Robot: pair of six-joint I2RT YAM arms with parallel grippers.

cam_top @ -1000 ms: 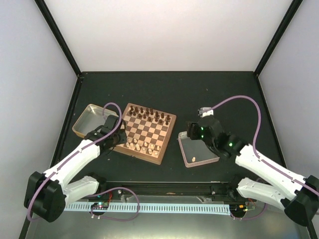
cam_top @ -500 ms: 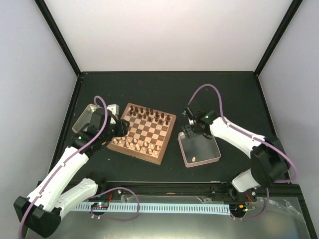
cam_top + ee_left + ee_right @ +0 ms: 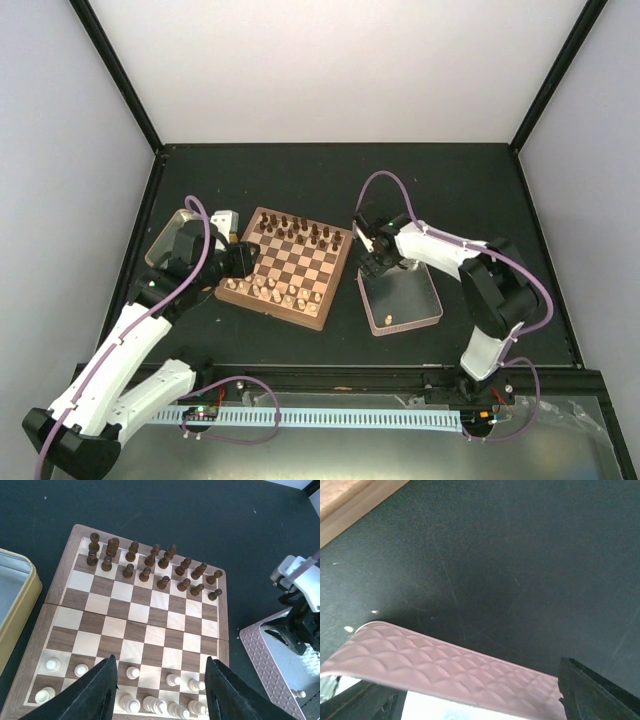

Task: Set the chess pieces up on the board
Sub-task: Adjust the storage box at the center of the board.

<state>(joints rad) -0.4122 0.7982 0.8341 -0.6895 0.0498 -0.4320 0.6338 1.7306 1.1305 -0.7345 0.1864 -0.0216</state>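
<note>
surface: dark matte surface, pale walls round it.
tin: yellow-rimmed, far left, beside board.
left fingers: spread, empty, above board's near rows.
board: dark men on far rows; chess pieces on near two rows, gaps left.
tray: right of board, one pale piece inside.
right fingers: wide apart – astride tray's rim, gripping nothing.
handling: prob. light, smooth, tippy – pinch mid-stem from above.

Top camera looks down on the whole table; left wrist overlooks the board too; right wrist closely faces the tray rim.
</note>
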